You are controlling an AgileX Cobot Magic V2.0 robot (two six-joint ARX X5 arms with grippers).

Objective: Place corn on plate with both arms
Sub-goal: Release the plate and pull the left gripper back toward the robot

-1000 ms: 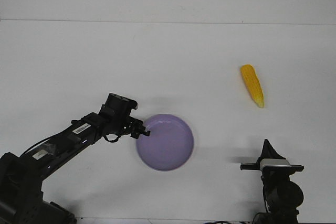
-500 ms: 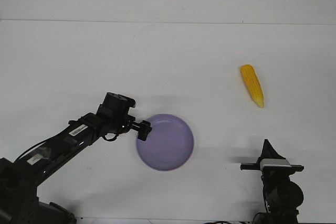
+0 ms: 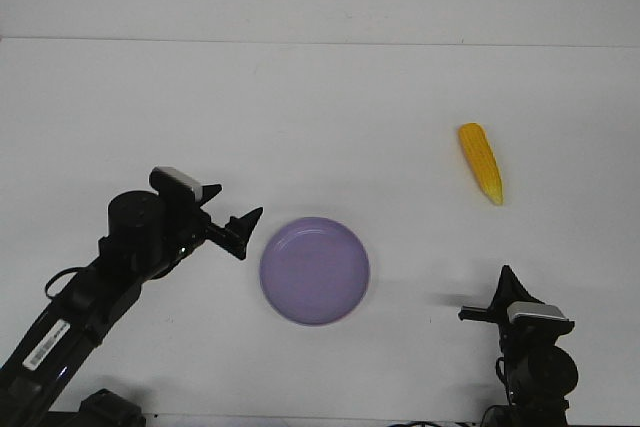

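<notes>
The left gripper [image 3: 243,230] is seen left of centre in the lower half of the frame, its fingers spread and nothing between them, just clear of the left rim of the plate [image 3: 314,270]. The plate lies flat on the white table [image 3: 320,107]. The right gripper [image 3: 508,292] is found at the lower right; it is shut and holds nothing. The corn [image 3: 481,162] lies at the upper right, well apart from both grippers and the plate, its pale tip pointed toward the lower right.

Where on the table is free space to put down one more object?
Free: the far half of the table, and between the plate and the corn. Crowded: beside the plate, where the left hand is.
</notes>
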